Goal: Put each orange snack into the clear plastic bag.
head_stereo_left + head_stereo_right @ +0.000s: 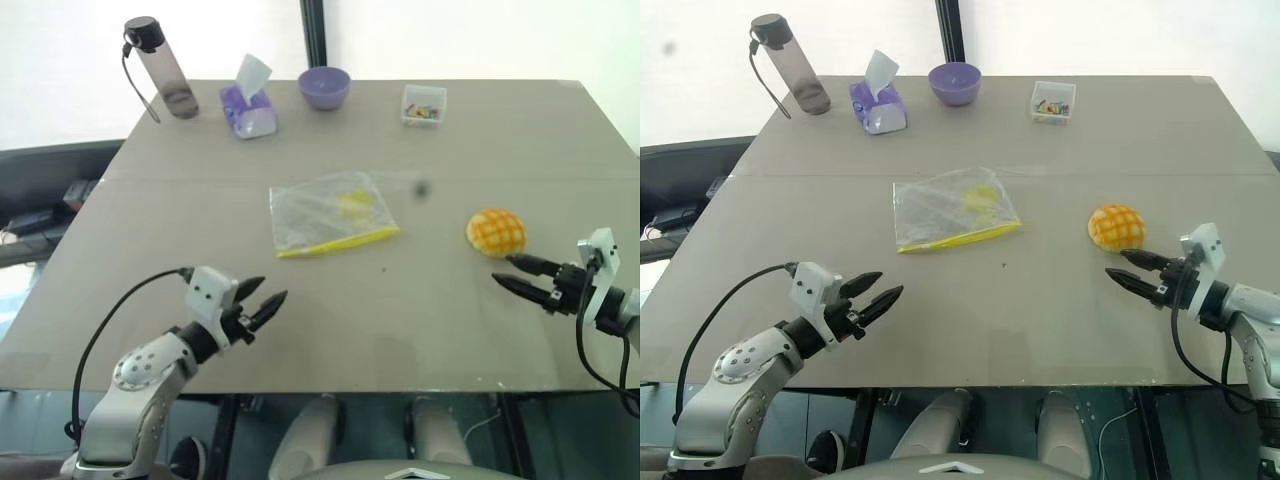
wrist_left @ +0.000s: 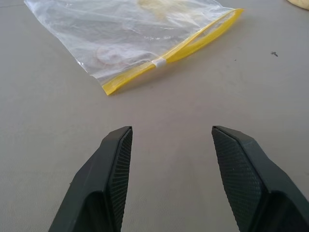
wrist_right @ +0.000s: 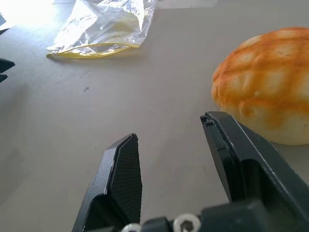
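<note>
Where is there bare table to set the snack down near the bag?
Bare table runs between the clear plastic bag and the orange snack, and along the near edge between both grippers. The far edge is crowded: bottle, tissue pack, bowl, small box.

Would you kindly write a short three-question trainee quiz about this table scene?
1. True or false: the orange snack is already inside the clear plastic bag.
2. Which hand is nearer the snack: A, left hand; B, right hand?
3. Fill in: the bag's seal strip is ____ in colour.

Key: 1 false, it lies on the table beside the bag; 2 B; 3 yellow.
</note>
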### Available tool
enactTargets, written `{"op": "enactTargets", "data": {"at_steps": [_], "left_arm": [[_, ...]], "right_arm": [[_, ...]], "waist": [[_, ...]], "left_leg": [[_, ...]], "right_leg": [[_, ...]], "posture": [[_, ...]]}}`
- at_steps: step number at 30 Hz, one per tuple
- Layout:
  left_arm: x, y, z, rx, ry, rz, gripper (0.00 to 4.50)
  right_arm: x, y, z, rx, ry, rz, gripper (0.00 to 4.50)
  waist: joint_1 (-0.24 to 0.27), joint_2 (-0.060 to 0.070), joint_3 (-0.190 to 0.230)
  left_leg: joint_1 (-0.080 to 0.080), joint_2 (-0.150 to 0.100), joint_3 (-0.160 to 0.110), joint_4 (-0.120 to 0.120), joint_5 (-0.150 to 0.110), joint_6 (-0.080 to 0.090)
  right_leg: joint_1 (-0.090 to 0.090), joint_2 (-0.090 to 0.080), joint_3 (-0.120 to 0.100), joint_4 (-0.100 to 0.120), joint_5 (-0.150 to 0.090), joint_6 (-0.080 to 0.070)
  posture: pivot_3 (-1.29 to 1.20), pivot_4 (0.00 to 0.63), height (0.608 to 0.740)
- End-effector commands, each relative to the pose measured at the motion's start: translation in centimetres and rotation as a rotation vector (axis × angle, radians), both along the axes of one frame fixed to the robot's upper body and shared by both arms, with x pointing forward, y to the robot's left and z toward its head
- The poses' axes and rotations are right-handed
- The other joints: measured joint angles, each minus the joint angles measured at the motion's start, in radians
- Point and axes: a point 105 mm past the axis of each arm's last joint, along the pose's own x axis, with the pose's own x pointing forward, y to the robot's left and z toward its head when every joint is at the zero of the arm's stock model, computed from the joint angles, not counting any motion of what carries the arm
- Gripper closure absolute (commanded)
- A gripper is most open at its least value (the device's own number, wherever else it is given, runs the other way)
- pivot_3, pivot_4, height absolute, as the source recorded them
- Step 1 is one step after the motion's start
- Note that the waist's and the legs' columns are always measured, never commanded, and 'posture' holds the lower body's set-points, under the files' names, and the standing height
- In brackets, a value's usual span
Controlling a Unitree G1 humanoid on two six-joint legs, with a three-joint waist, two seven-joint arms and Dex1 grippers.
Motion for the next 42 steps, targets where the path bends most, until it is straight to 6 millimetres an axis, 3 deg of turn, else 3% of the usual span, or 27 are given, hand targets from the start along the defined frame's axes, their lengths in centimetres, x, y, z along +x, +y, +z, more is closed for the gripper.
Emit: {"op": "enactTargets", "data": {"at_steps": [1,8,14,19,20,23,25,26,27,28,32,38,42], "left_arm": [[0.2,-0.1,0.8,-0.001,-0.039,-0.009,1.75],[0.8,0.4,0.7,0.003,-0.042,0.021,1.75],[4.6,3.3,1.3,-0.043,-0.04,0.194,1.75],[8.1,4.1,1.9,-0.176,0.006,0.277,1.75],[8.7,3.8,2.1,-0.237,0.03,0.267,1.75],[10.3,2.6,2.2,-0.336,0.077,0.249,1.7],[11.5,2.0,1.8,-0.348,0.117,0.269,0.88],[12.1,1.8,1.5,-0.352,0.138,0.288,0.65],[12.7,1.5,1.1,-0.344,0.164,0.305,0.15],[13.2,1.0,0.7,-0.337,0.19,0.308,0.05],[14.9,-2.3,-0.3,-0.42,0.324,0.272,0.05],[14.1,-7.1,-0.3,-0.546,0.478,0.075,0.05],[13.6,-7.9,-0.3,-0.584,0.52,0.051,1.3]], "right_arm": [[0.0,-0.2,0.9,-0.017,-0.042,0.006,2.1],[0.1,0.1,0.9,-0.015,-0.046,0.02,2.1],[0.4,2.6,2.6,0.041,-0.075,0.121,2.1],[1.1,4.3,4.1,0.052,-0.083,0.171,2.1],[1.2,4.5,4.3,0.053,-0.081,0.179,2.1],[1.4,5.1,4.5,0.057,-0.08,0.196,0.8],[1.5,5.4,4.6,0.057,-0.092,0.194,0.0],[1.5,5.5,4.5,0.057,-0.093,0.194,0.0],[1.6,5.6,4.4,0.057,-0.094,0.193,0.0],[1.6,5.7,4.4,0.06,-0.092,0.194,0.0],[1.5,6.2,4.1,0.068,-0.083,0.2,0.0],[1.5,6.7,4.1,0.06,-0.101,0.204,0.0],[1.6,7.1,4.3,0.059,-0.113,0.208,0.0]], "waist": [[0.0,0.0,0.0],[0.0,0.0,0.0],[0.001,0.0,0.0],[-0.001,0.0,0.0],[0.0,0.0,0.0],[0.001,-0.001,0.0],[0.001,-0.001,0.0],[0.002,-0.001,0.0],[0.003,-0.001,0.0],[0.002,-0.001,0.0],[0.005,-0.001,-0.001],[0.006,0.001,-0.002],[0.005,0.001,-0.002]], "left_leg": [[0.0,0.0,0.0,0.0,0.0,0.0],[0.0,0.0,0.0,0.0,0.0,0.0],[0.0,0.0,-0.001,0.001,0.0,0.0],[0.0,0.0,-0.001,0.001,0.0,0.0],[0.0,-0.001,-0.001,0.001,0.0,0.0],[-0.001,-0.001,-0.002,0.002,0.002,-0.003],[-0.002,-0.001,-0.003,0.002,0.003,-0.005],[-0.002,-0.002,-0.003,0.002,0.003,-0.005],[-0.002,-0.003,-0.004,0.002,0.003,-0.005],[-0.002,-0.003,-0.004,0.002,0.003,-0.005],[-0.001,-0.006,-0.004,0.003,0.003,-0.005],[-0.001,-0.008,-0.006,0.004,0.003,-0.005],[-0.001,-0.01,-0.007,0.005,0.003,-0.005]], "right_leg": [[0.0,0.0,0.0,0.0,0.0,0.0],[0.0,0.0,0.0,0.0,0.0,0.0],[0.0,0.001,-0.001,0.001,0.0,0.0],[0.0,0.001,-0.001,0.001,0.0,0.0],[0.0,0.001,-0.001,0.001,0.0,0.0],[0.0,0.0,-0.002,0.001,0.0,0.0],[-0.001,0.0,-0.003,0.001,0.0,0.0],[-0.001,0.0,-0.003,0.001,0.0,0.0],[-0.001,0.0,-0.003,0.001,0.0,0.0],[-0.001,-0.001,-0.004,0.001,0.0,0.0],[0.0,-0.001,-0.004,0.003,0.0,0.0],[0.001,-0.003,-0.005,0.004,0.0,0.001],[0.002,-0.004,-0.006,0.004,0.0,0.001]], "posture": [[0.0,0.15,0.74],[0.0,0.15,0.74],[0.0,0.15,0.74],[0.0,0.15,0.74],[0.0,0.15,0.74],[0.0,0.15,0.74],[0.0,0.15,0.74],[0.0,0.15,0.74],[0.0,0.15,0.74],[0.0,0.15,0.74],[0.0,0.15,0.74],[0.0,0.15,0.74],[0.0,0.15,0.74]]}}
